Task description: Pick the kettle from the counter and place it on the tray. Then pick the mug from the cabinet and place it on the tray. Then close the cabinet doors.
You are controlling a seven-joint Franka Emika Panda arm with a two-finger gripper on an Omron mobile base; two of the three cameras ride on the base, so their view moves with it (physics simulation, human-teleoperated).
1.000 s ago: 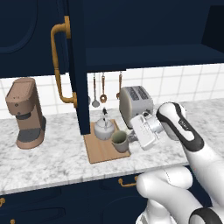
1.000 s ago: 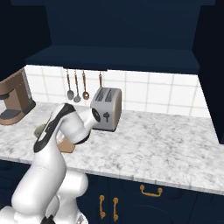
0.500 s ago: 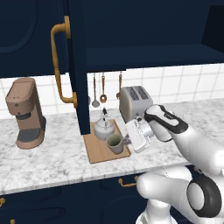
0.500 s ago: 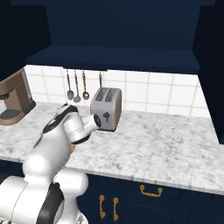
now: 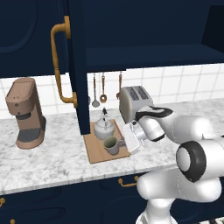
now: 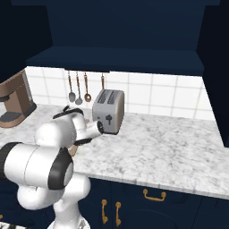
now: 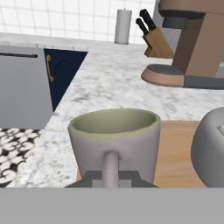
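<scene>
The gripper (image 5: 124, 141) is closed on the handle of the mug (image 5: 111, 145), which is held slightly tilted just above the tray (image 5: 97, 152) directly in front of it. The kettle (image 5: 104, 127) sits on the same tray, just beyond and beside the mug.

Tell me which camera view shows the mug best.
The hand view: the mug is held close up just above the tray, handle toward the camera. The left base view shows it small, beside the kettle. In the right base view the arm blocks it.
</scene>
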